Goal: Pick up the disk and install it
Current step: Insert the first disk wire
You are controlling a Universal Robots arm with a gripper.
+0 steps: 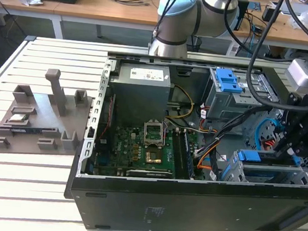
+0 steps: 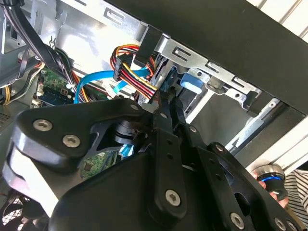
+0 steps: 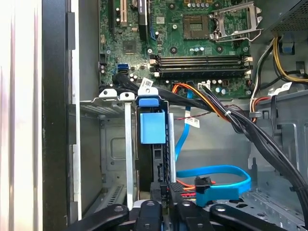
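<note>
Disk: seated upright in the drive cage, blue tab uppermost.
Gripper: positioned directly over the disk; jaws are pressed close, at the disk's edge.
Computer case: laid open on the tabletop.

Bright, even light; sharp frames

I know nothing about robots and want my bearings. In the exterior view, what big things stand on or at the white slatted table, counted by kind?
Open computer case: 1
Grey plastic fixture: 1
Robot arm: 1
Total: 3
</note>
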